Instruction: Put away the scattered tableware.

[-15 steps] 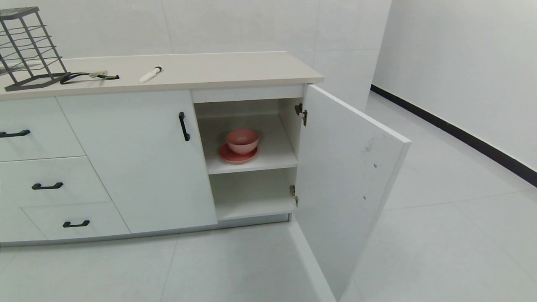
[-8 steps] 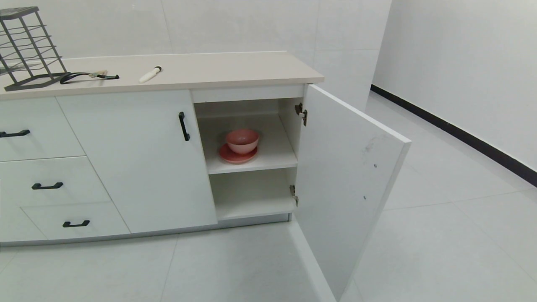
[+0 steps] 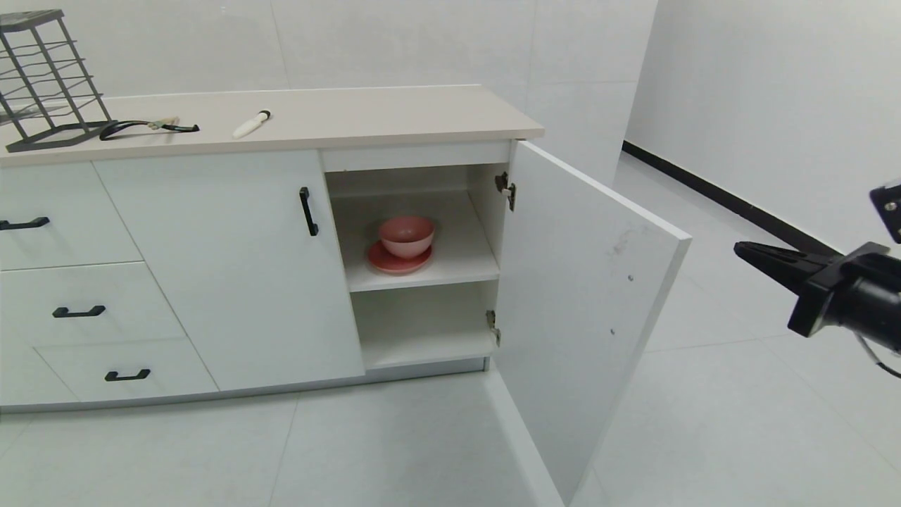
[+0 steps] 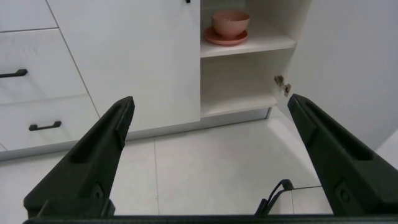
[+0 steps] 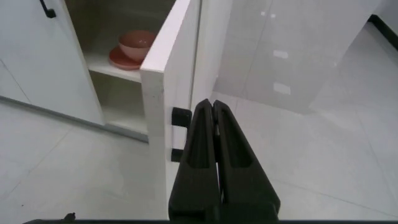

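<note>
A pink bowl [image 3: 406,236] sits on a red plate [image 3: 398,262] on the upper shelf of the open cabinet [image 3: 422,274]; the bowl [image 4: 230,22] and plate [image 4: 225,39] also show in the left wrist view, and the bowl [image 5: 137,43] in the right wrist view. The cabinet door [image 3: 584,303] stands swung out. My right gripper [image 3: 746,251] is shut and empty, in the air to the right of the door, pointing toward its outer edge [image 5: 163,118]. My left gripper [image 4: 208,118] is open and empty, high above the floor, facing the cabinet.
On the countertop [image 3: 366,116] lie a white-handled utensil [image 3: 252,125], a black tool [image 3: 144,127] and a wire rack [image 3: 42,77]. Drawers with black handles [image 3: 79,311] fill the left side. A black door handle [image 5: 180,118] sits on the door's outer face. Open floor lies on the right.
My right gripper has come into the head view from the right, level with the open door. The bowl, plate and door have not moved.
</note>
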Robot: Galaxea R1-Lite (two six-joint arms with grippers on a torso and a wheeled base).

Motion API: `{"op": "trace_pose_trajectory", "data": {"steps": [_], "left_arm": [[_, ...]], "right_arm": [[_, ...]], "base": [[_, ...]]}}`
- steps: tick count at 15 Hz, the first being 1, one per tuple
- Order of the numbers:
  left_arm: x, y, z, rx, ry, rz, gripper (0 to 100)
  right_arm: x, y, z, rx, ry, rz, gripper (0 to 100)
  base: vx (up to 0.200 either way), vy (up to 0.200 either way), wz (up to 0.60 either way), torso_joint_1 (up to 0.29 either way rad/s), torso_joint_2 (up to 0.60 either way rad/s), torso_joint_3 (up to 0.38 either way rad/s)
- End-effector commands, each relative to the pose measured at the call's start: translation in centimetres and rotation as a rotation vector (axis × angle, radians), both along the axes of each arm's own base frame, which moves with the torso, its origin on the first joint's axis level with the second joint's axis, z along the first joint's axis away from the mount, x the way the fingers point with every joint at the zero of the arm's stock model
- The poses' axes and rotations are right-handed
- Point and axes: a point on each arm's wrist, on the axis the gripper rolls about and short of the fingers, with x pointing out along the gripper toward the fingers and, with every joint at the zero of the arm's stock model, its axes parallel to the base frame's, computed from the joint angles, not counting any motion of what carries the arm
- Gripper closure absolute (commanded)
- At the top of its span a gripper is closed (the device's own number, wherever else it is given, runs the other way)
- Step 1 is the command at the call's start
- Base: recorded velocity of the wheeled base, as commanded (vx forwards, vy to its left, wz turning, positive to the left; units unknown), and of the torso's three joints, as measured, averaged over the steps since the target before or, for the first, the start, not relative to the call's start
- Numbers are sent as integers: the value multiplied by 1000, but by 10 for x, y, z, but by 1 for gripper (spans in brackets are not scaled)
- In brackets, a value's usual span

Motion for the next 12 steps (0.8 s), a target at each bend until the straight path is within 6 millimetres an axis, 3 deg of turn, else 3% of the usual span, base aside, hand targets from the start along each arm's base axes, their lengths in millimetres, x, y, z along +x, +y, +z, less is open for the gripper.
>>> {"op": "trace_pose_trajectory", "data": {"steps": [1, 12], "left_arm": [[0, 0, 0, 0, 2, 0, 0], [0, 0, 0, -2, 2, 1, 0]], "right_arm": [[23, 2, -21, -6, 75, 4, 100], [54, 25, -40, -5, 53, 100, 100]], "base": [[0, 0, 0, 0, 0, 0], [0, 0, 0, 0, 0, 0]]}}
